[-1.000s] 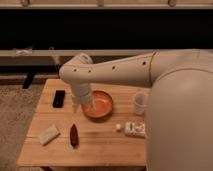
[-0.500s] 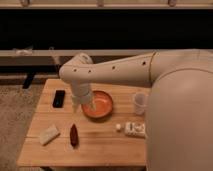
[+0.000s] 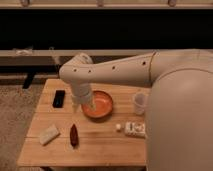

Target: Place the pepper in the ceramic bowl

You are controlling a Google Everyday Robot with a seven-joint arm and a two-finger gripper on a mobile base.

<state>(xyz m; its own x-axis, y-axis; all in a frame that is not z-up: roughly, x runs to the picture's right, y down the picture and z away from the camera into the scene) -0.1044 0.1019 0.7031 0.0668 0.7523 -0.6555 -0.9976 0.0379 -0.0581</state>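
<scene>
Jaws wide and empty, the pale gripper [image 3: 84,105] hovers by the round orange ceramic bowl [image 3: 102,104]; the small dark-red pepper [image 3: 74,135], near the front edge of the wooden surface [image 3: 100,146], must be grasped first.

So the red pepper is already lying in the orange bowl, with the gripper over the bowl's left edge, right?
Not quite: the camera view shows the pepper lying on the table, apart from the ceramic bowl. The gripper is over the bowl's left edge.

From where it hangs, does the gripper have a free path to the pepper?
Probably yes: the gripper, open over the ceramic bowl's left rim, has only bare table between it and the pepper, which lies apart from everything else.
</scene>
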